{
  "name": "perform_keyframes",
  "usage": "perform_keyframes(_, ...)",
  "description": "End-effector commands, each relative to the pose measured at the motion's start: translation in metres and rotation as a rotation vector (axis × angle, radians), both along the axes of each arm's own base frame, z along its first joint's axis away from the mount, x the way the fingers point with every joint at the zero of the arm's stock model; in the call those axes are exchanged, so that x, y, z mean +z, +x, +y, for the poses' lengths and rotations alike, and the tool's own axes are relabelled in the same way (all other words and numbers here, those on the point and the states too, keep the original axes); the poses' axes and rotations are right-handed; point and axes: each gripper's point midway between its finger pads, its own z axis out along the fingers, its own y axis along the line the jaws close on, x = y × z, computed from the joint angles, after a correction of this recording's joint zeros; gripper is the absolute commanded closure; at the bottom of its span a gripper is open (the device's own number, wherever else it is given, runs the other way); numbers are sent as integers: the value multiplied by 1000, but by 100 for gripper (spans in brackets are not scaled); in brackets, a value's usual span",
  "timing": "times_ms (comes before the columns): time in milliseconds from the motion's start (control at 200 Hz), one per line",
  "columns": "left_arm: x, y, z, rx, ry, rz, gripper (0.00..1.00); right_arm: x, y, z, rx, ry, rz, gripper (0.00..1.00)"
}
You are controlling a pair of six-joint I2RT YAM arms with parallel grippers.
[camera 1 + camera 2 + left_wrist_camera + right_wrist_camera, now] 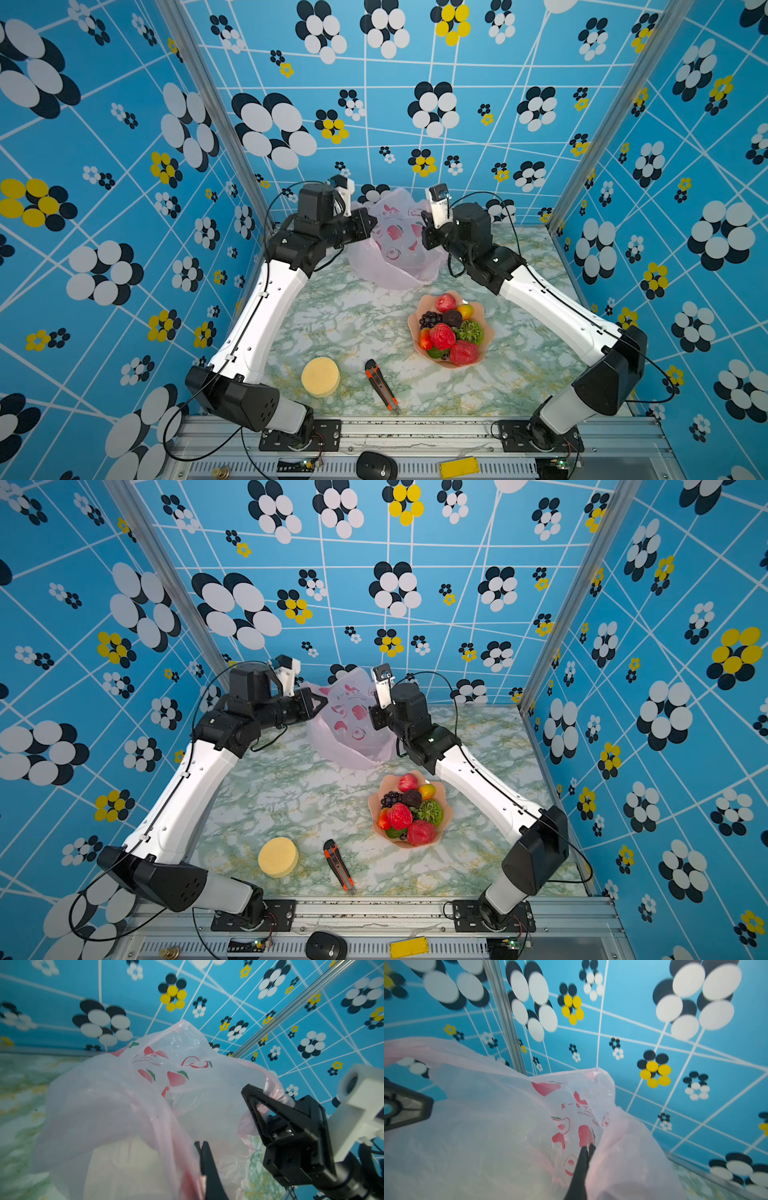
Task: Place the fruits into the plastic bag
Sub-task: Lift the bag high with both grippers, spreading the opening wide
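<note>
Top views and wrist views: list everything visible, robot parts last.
Thin crinkly plastic bag: one, translucent pale pink, red prints, table's back, held up.
Glossy scalloped bowl: one, salmon pink, right of centre.
Small toy fruits: about nine, red, purple, green, yellow-red, in the bowl.
Round sponge disc: one, pale yellow, front left.
Utility knife: one, orange and black, front centre.
Computer mouse: one, black, front rail.
Marble-patterned table: one, green-white, under everything.
Left hand: one, black, shut on the bag.
Right hand: one, black, shut on the bag.
</note>
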Motion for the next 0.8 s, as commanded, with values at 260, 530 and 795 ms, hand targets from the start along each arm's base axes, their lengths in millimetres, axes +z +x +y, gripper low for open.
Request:
perform_keyframes(260,56,-119,5,-13,122,-411,100,66,-83,-9,220,184,-231,100)
perform_keyframes(530,-248,-90,10,75,230,327,100,-173,-60,-57,42,175,379,100)
perform_keyframes(795,-188,-72,18,92,175,246,100,-109,-49,-59,39,184,260,100)
